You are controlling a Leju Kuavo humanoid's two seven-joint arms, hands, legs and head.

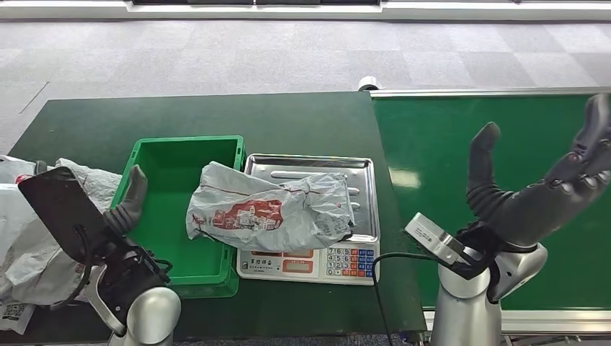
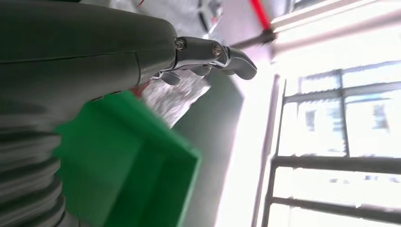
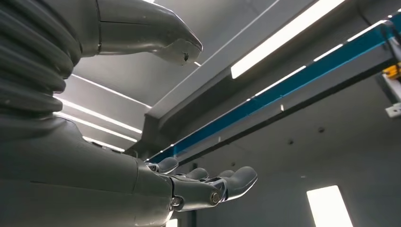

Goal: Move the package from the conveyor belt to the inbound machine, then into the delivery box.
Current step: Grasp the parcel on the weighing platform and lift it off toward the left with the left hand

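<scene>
- Head view: package (image 1: pixel 270 209) lies on the inbound machine (image 1: pixel 310 216), one end overhanging the delivery box (image 1: pixel 184 209).
- Left hand (image 1: pixel 130 198): released, fingers over the box's near-left rim.
- Right hand (image 1: pixel 537 184): released, fingers spread above the conveyor belt (image 1: pixel 432 158).

Grey package (image 1: pixel 270 209) draped across scale (image 1: pixel 311 216) tray, one end overhanging green bin (image 1: pixel 180 209). Left hand (image 1: pixel 79 216) low beside bin, empty. Right hand (image 1: pixel 540 187) raised over belt (image 1: pixel 447 151), fingers spread, empty.
</scene>
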